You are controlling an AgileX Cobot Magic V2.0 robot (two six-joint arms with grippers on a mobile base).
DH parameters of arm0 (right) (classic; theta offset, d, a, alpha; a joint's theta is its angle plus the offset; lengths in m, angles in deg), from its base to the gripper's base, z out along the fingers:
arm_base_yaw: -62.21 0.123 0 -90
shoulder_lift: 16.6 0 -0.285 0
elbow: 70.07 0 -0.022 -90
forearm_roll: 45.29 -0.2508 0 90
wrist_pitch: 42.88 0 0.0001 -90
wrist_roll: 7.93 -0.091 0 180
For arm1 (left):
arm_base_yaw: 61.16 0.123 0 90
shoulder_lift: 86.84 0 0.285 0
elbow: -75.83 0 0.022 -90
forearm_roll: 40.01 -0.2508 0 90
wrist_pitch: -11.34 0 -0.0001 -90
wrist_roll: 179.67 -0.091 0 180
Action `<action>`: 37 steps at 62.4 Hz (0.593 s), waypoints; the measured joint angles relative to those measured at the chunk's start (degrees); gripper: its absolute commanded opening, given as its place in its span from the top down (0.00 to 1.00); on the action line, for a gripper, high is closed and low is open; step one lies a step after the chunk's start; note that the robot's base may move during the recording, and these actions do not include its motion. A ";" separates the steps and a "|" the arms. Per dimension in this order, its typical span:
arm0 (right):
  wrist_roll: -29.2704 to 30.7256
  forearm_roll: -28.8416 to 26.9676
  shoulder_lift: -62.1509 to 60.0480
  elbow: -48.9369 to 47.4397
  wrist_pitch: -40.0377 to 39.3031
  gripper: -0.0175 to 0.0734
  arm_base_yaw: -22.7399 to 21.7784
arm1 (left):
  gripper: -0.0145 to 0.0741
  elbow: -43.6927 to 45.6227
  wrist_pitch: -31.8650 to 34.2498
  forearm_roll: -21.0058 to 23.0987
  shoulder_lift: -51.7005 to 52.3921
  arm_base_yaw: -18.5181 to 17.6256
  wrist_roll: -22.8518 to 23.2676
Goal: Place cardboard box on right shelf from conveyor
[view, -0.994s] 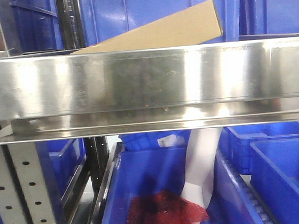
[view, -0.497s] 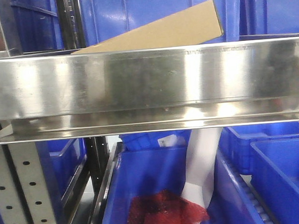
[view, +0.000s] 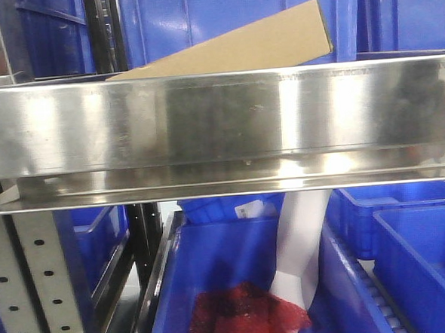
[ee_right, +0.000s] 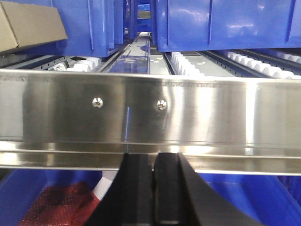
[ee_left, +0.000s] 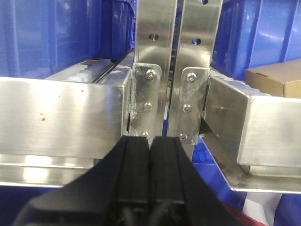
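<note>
Stainless steel fills most of the front view: the right shelf (view: 219, 117) shows its broad shiny front lip, and the cardboard box (view: 238, 48) sits on it behind that lip, tilted so its right end rides higher, leaning toward the blue bins (view: 198, 17) at the back. Under the shelf there's another blue bin (view: 214, 273) with some red mesh stuff (view: 243, 316) in it, and a perforated grey upright (view: 33, 284) at the lower left. Left wrist view: the left gripper (ee_left: 150, 146) has its black jaws pressed flat together with nothing between them, pointed at the bolted brackets (ee_left: 148, 101) where two shelf sections meet; a corner of the box (ee_left: 277, 77) peeks in at the right edge, on the shelf. Right wrist view: the right gripper (ee_right: 153, 162) also has its jaws closed up and empty, just below the shelf's front lip (ee_right: 150, 110), with the box (ee_right: 30, 23) up at the shelf's far left, well apart from it.
</note>
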 measured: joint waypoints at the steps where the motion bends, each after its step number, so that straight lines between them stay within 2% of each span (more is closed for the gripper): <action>1: 0.00 0.00 0.00 0.00 0.00 0.77 0.00 | 0.97 0.00 0.00 0.00 0.00 0.00 0.00; 37: 0.00 0.00 0.00 0.00 0.00 0.77 0.00 | 0.97 0.00 0.00 0.00 0.00 0.00 0.00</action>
